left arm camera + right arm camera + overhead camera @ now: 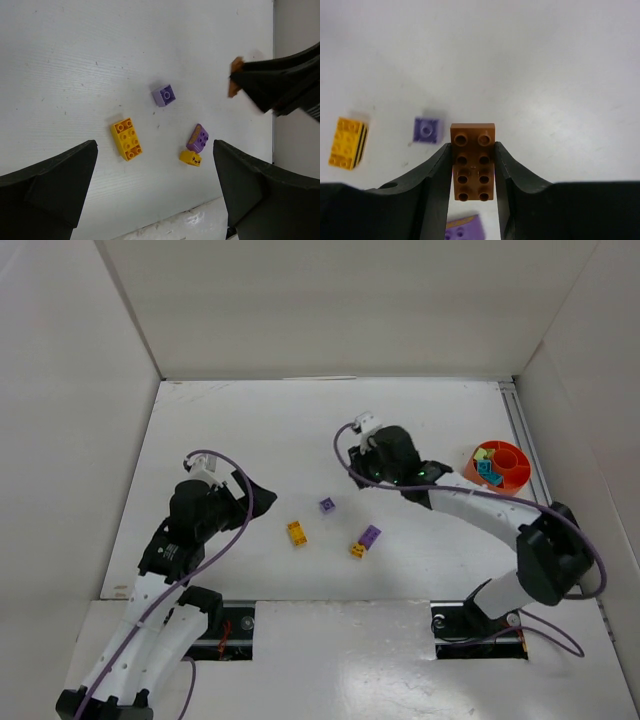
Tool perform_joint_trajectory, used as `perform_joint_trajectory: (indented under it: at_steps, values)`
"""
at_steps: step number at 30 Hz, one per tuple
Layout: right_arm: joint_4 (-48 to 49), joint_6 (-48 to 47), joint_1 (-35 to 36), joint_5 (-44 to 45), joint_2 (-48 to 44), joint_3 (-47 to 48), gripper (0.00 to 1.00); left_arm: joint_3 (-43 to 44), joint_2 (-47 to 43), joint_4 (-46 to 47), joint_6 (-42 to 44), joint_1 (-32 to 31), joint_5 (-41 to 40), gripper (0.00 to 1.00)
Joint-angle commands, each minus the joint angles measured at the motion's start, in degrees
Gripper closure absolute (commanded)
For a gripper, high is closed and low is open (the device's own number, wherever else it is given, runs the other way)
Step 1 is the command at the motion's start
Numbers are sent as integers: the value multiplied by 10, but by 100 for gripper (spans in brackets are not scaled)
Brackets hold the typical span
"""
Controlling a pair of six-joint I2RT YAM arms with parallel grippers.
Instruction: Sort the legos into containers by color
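**Right pincer clamped on brown brick; bowl has teal and pale green**

Right pincer [473,146]: jaws pressed on the long sides of the brown brick [473,162]. Studs face the wrist camera. Its long axis runs along the fingers, and the far end pokes out past the tips.

Just left of the tips is the purple square [427,130]. Further left is the yellow brick [347,142], long axis roughly parallel to the brown one.

Left pincer [154,145]: jaws wide apart, gripping nothing. The loose bricks lie on the table [250,420] well beyond its fingers.

Bowl [522,470]: off to the right pincer's right, apart from it. Teal bricks [488,471] and a pale green brick [482,453] sit on the side facing that pincer. Can't tell which compartments.
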Motion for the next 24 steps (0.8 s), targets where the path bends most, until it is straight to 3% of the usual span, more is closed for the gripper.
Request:
perform_joint_trajectory:
  at_steps: [1, 6, 8, 10, 14, 19, 24]
  values:
    - [84, -47, -74, -63, -79, -10, 90, -6, -8, 29, 6, 2, 5, 0]
    - [90, -59, -228, -79, -166, -53, 90, 5, 11, 73, 6, 2, 29, 0]
    - [90, -64, -323, -79, -206, -76, 89, 5, 28, 102, 6, 2, 44, 0]
    - [90, -64, -417, -85, -223, -89, 89, 10, 41, 122, 6, 2, 50, 0]
    - [90, -64, -529, -91, -223, -95, 89, 22, 98, 159, 18, 2, 60, 0]
    - [90, -86, -543, -9, -191, -73, 89, 33, 161, 194, 30, 2, 77, 0]
    - [100, -86, -565, -2, -177, -66, 89, 57, 215, 214, 36, 2, 93, 0]
